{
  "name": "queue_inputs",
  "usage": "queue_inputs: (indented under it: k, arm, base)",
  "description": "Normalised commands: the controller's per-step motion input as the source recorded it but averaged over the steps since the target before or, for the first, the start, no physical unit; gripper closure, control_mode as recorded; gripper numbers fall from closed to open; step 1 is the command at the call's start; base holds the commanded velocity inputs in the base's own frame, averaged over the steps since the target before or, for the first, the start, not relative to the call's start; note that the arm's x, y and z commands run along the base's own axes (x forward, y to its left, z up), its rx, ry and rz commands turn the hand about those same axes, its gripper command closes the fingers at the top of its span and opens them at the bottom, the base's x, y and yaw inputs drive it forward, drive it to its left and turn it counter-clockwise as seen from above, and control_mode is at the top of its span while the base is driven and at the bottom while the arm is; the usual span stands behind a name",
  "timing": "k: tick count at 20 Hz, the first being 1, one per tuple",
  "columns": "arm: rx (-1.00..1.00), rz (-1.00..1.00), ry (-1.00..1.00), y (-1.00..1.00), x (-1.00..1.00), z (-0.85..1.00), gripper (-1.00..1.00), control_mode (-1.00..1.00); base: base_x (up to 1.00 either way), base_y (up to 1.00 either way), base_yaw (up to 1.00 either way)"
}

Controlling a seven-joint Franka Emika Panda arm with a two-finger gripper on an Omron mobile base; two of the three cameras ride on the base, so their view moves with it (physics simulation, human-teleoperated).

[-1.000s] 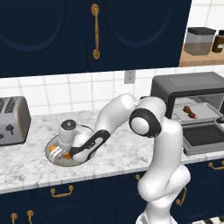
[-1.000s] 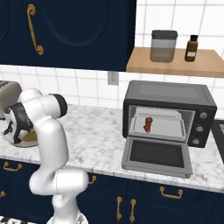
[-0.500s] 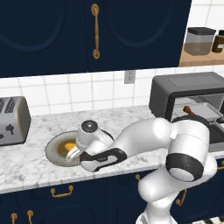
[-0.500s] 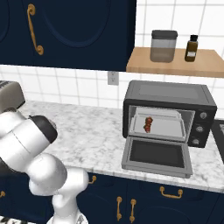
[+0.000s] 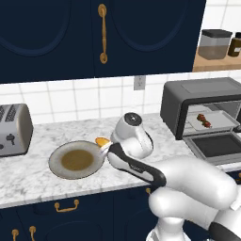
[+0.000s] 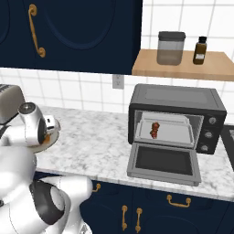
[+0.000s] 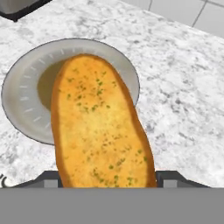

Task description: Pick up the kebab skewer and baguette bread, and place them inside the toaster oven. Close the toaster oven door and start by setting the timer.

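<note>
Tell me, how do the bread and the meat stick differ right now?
The bread is a broad golden loaf flecked with green, lifted off the plate in the gripper; the meat stick is thin, with dark red chunks, lying on the tray inside the open oven. The bread looks much bigger. Both are foods bound for that oven.

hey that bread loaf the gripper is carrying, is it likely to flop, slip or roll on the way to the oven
The bread probably stays stiff: it juts straight out from the gripper without sagging. Its crust looks matte and speckled, so likely not slippery. With rounded sides and tapered ends, it may rock or roll when set on the oven tray.
</note>
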Motion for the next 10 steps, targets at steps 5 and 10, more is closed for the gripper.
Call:
queue_inputs:
  k: [5,10]
  arm:
    - [0.00,-0.17,0.09,-0.98,-0.16,0.87,1.00,-1.00]
    - [0.00,-0.19,0.06,-1.00,-0.13,0.36,1.00,-1.00]
  base:
    - [0.00,0.00,0.00]
    - [0.00,0.00,0.00]
